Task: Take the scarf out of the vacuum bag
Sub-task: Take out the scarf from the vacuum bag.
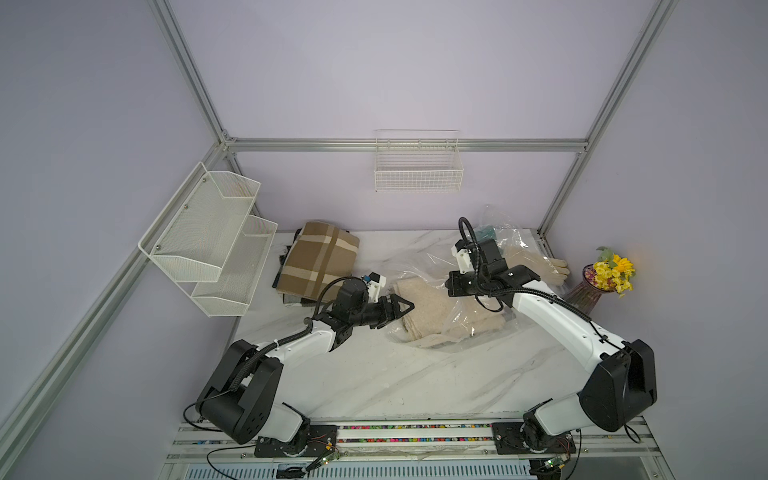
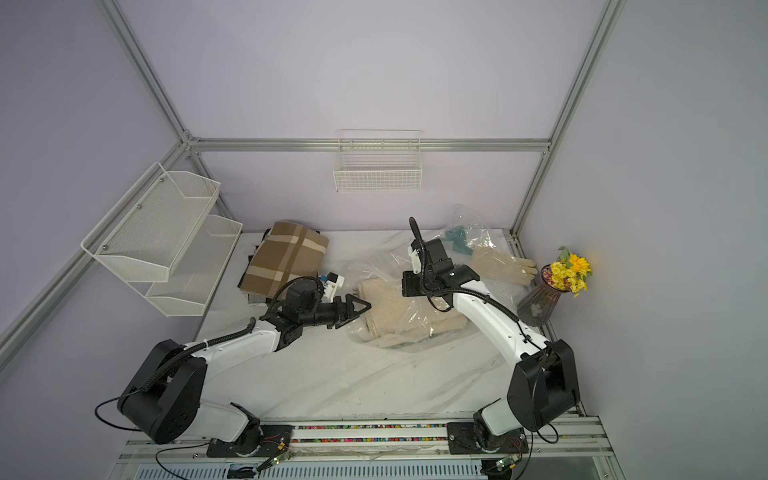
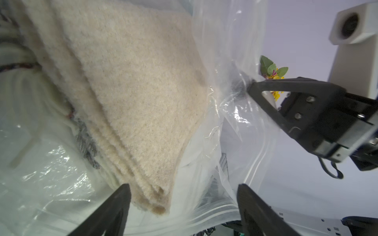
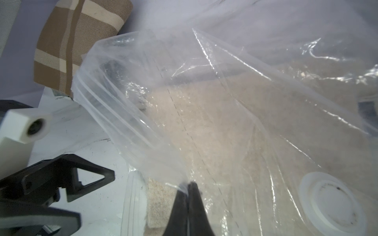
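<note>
The cream scarf (image 1: 432, 309) lies folded inside the vacuum bag (image 1: 411, 268), just 12 o'clock of the middle of the table (image 1: 374, 374), one corner at the bag's open mouth on the 9 o'clock side. The left gripper (image 1: 405, 305) is moving there with jaws wide either side of that corner, holding nothing, though I can't tell whether it touches the wool. At the scarf's 1 o'clock the right gripper (image 4: 188, 187) is pinched tight on the bag's film.

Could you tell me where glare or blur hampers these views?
Left wrist: scarf sharp centrally, smeared toward the edge; glints on the vacuum bag. Right wrist: bright streaks and haze veil the scarf. Both top views: even light, bag faint against the table.
</note>
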Robot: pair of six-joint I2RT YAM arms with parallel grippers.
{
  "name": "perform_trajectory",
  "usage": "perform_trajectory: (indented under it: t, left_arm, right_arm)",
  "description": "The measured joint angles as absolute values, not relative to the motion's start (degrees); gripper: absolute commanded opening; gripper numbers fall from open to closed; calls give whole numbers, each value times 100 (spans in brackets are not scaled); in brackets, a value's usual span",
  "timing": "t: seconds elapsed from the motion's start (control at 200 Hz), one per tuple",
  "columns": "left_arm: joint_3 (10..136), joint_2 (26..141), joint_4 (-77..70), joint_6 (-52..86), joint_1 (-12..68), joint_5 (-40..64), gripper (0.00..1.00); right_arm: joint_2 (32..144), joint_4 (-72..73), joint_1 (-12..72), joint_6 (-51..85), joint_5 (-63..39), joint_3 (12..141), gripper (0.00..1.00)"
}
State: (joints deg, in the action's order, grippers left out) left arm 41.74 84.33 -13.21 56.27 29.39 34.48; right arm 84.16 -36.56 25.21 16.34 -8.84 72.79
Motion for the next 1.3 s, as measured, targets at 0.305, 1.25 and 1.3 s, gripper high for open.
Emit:
perform_trajectory:
  t: [0.305, 1.25, 1.3]
  left_arm:
    - [3962, 9041, -1717, 5964, 3334, 3380, 76]
    - [3944, 9588, -2073, 6215, 3463, 3037, 70]
    - [3944, 9631, -2126, 6241, 3463, 3039, 68]
  right_arm:
    - [7953, -3693, 2722, 1586, -895, 6855, 0]
    - [7553, -3450, 2941, 1549, -1039, 6180, 0]
    - [7553, -3448, 2943, 1542, -1037, 6178, 0]
